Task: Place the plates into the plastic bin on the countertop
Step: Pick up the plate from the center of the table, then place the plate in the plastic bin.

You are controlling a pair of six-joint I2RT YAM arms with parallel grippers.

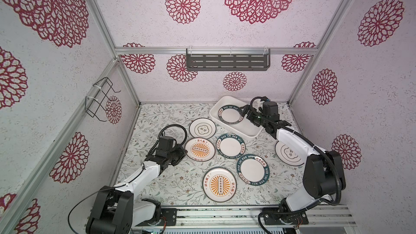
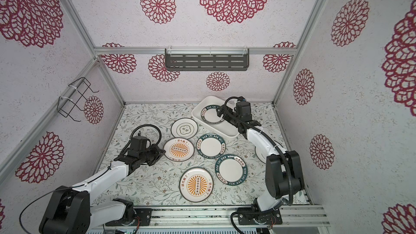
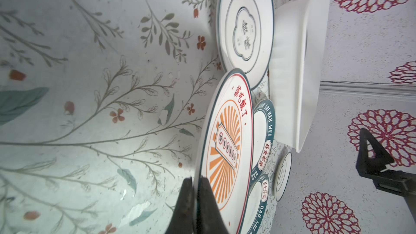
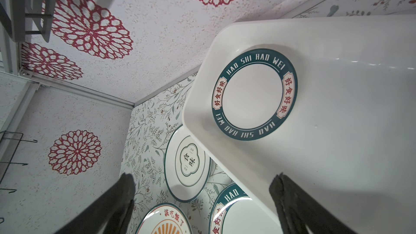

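My left gripper (image 1: 183, 151) (image 3: 197, 180) is shut on the near rim of an orange sunburst plate (image 1: 200, 149) (image 3: 225, 145) at the countertop's (image 1: 162, 176) left middle. My right gripper (image 1: 244, 111) (image 4: 202, 176) hangs open and holds nothing, above the white plastic bin (image 1: 238, 129) (image 4: 337, 109) at the back right. A teal-rimmed plate (image 1: 230, 114) (image 4: 254, 94) lies flat in the bin. On the countertop lie a clover plate (image 1: 202, 128), two teal plates (image 1: 230, 145) (image 1: 253, 169), a second sunburst plate (image 1: 219, 184), and a clover plate (image 1: 289, 156) half hidden under the right arm.
A dark slotted shelf (image 1: 227, 62) hangs on the back wall. A black wire rack (image 1: 101, 99) sticks out from the left wall. The bin's near end beside the teal plate is bare. An aluminium rail (image 1: 225, 214) runs along the front edge.
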